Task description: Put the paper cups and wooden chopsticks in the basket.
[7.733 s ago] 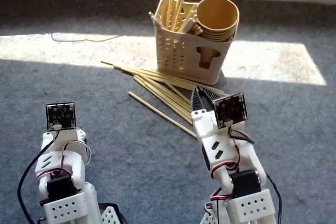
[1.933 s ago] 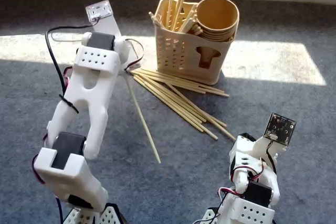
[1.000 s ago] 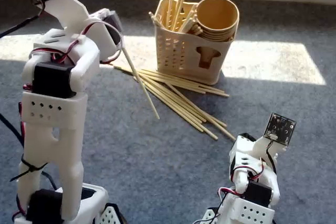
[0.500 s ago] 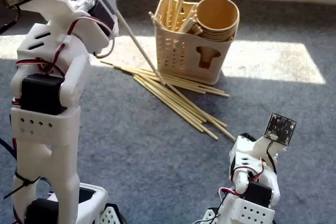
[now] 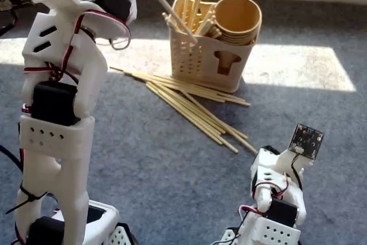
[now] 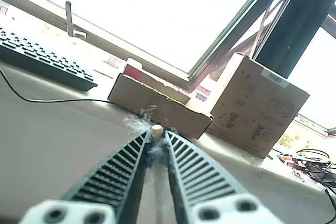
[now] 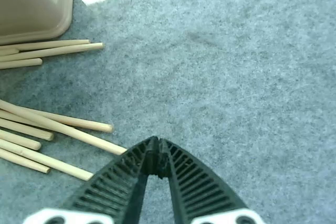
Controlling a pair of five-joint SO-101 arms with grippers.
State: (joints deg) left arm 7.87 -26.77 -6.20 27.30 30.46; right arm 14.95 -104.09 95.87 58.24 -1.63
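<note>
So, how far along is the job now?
Done: the stacked paper cups and several chopsticks stand in the basket. In hand: the left pincer is shut on one chopstick, its lower end at the basket. Left: a pile of chopsticks lies on the carpet before the basket. The right pincer is shut, holding nothing.

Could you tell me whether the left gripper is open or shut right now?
Shut: the left gripper is clamped on a wooden chopstick, whose end pokes out between its fingertips.
</note>
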